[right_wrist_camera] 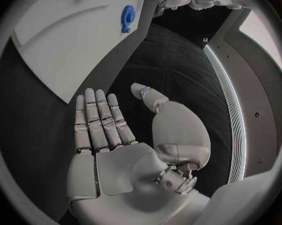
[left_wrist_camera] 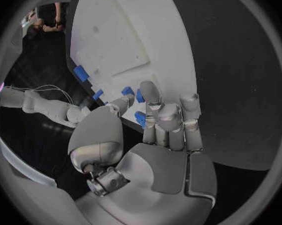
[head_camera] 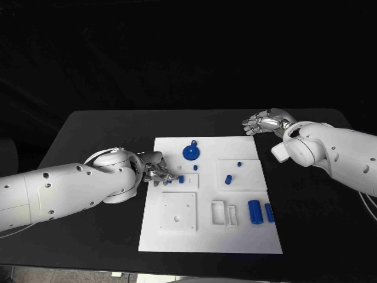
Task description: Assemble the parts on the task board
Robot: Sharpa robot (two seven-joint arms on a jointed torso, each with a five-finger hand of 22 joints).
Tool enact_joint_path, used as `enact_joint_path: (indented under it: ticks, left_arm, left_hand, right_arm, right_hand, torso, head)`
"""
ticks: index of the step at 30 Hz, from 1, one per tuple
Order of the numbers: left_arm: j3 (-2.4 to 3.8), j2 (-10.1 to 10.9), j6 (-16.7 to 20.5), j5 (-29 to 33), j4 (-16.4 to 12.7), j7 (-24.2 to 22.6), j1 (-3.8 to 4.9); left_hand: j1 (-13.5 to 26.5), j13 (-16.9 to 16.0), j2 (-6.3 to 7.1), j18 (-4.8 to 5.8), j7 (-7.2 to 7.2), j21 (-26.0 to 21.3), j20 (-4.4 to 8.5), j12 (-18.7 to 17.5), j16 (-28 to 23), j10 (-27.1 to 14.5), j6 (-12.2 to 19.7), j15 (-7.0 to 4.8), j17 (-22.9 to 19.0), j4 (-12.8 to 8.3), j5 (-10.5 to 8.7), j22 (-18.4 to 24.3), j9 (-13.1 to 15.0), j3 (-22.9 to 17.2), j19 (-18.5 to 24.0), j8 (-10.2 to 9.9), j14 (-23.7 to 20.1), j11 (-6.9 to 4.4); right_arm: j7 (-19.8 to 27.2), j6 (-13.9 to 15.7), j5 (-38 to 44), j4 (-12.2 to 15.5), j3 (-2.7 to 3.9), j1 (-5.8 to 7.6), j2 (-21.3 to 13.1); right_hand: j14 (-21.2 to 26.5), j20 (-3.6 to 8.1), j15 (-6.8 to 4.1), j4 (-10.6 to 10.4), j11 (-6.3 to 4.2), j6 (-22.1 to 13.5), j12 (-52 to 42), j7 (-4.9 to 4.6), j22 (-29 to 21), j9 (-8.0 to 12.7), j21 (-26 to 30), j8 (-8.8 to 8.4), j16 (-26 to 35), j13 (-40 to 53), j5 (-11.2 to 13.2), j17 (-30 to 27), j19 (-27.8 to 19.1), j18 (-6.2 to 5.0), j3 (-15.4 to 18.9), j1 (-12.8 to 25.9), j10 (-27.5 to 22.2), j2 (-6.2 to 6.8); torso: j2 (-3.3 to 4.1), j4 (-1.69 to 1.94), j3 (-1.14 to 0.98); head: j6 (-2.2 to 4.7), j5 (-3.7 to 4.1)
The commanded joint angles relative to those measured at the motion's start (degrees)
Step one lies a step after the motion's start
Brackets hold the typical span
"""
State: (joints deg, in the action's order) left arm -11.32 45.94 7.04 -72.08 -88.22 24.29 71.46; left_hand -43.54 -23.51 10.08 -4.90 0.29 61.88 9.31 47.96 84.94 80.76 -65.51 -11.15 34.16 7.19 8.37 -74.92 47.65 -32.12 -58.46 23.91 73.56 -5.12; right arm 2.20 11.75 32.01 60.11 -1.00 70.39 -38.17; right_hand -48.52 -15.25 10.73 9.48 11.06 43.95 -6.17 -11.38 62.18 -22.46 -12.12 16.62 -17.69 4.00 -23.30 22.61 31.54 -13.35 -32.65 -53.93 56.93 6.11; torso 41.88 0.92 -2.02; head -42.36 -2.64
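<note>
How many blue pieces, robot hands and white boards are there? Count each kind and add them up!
Blue parts: 8
Hands: 2, left hand and right hand
Task board: 1
Total: 11

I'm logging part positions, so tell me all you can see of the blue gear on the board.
The gear is a round, toothed blue disc, plastic by its look, with a small knob or tab past its rim on the far side. It lies flat on the white board, near the board's far edge and about midway across. The right wrist view shows its teeth. No robot hand touches it; the left one works nearer the board's left edge.
</note>
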Motion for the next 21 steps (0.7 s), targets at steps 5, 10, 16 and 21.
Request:
enact_joint_path:
  ticks: [5,10,16,21]
  left_arm:
    - [-0.32,0.13,-1.33,0.2,0.11,1.41,-0.39]
    - [-0.32,0.24,-1.4,-0.01,-0.09,1.36,-0.39]
    - [-0.32,0.37,-1.56,0.83,-0.07,1.4,-0.39]
    - [-0.32,0.37,-1.68,1.66,-0.2,1.26,-0.39]
  left_hand:
    - [-0.78,-0.15,-0.46,-0.87,0.26,0.07,6.44,0.05,-0.02,0.33,-0.15,-0.33,0.15,0.47,-0.34,-0.67,0.24,0.27,-0.38,-0.21,-0.06,-0.21]
    - [-1.13,-0.22,-1.04,-0.9,0.25,0.14,6.43,0.11,0.05,0.31,-0.15,-0.32,0.2,0.4,-0.27,-0.73,0.39,0.73,-0.33,-0.25,-0.07,-0.21]
    - [-1.44,-0.46,-5.52,-0.91,0.22,0.45,6.32,0.4,0.38,0.19,-0.34,-0.33,0.42,0.59,4.98,-0.94,0.84,2.61,0.08,-0.47,-0.2,-0.14]
    - [-1.79,-0.54,-7.66,-0.9,0.24,0.78,6.28,0.54,0.53,0.09,-0.45,-0.29,0.52,-0.8,10.34,-1.01,1.09,3.45,0.4,-0.73,-0.27,-0.19]
  right_arm:
    - [0.45,-0.75,0.07,0.04,0.02,-0.04,-0.01]
    - [0.45,-0.76,0.07,0.06,0.02,-0.06,-0.04]
    - [0.44,-0.75,0.09,0.07,0.02,-0.08,-0.03]
    - [0.43,-0.77,0.11,0.06,0.02,-0.09,-0.04]
  right_hand:
    - [0.51,-0.31,0.0,0.23,0.14,-0.25,0.31,-1.27,0.06,0.06,0.33,0.28,-0.21,-0.04,-0.31,-0.09,-0.2,-0.94,0.22,0.48,0.05,0.11]
    - [0.51,-0.31,0.0,0.24,0.14,-0.25,0.31,-1.27,0.07,0.06,0.33,0.29,-0.22,-0.04,-0.32,-0.1,-0.2,-0.94,0.23,0.48,0.05,0.09]
    - [0.51,-0.31,-0.01,0.25,0.14,-0.25,0.31,-1.27,0.08,0.07,0.33,0.3,-0.23,-0.04,-0.33,-0.11,-0.2,-0.95,0.23,0.49,0.05,0.09]
    - [0.52,-0.31,0.0,0.25,0.14,-0.25,0.31,-1.27,0.09,0.07,0.34,0.3,-0.23,-0.04,-0.33,-0.11,-0.2,-0.95,0.26,0.51,0.05,0.1]
  torso:
    - [-0.01,0.03,-0.03]
    - [-0.01,0.05,-0.02]
    - [-0.02,0.04,-0.02]
    - [-0.02,0.04,-0.02]
  head:
    - [-0.11,0.06]
    - [-0.28,0.17]
    - [-0.12,0.03]
    - [-0.17,0.0]
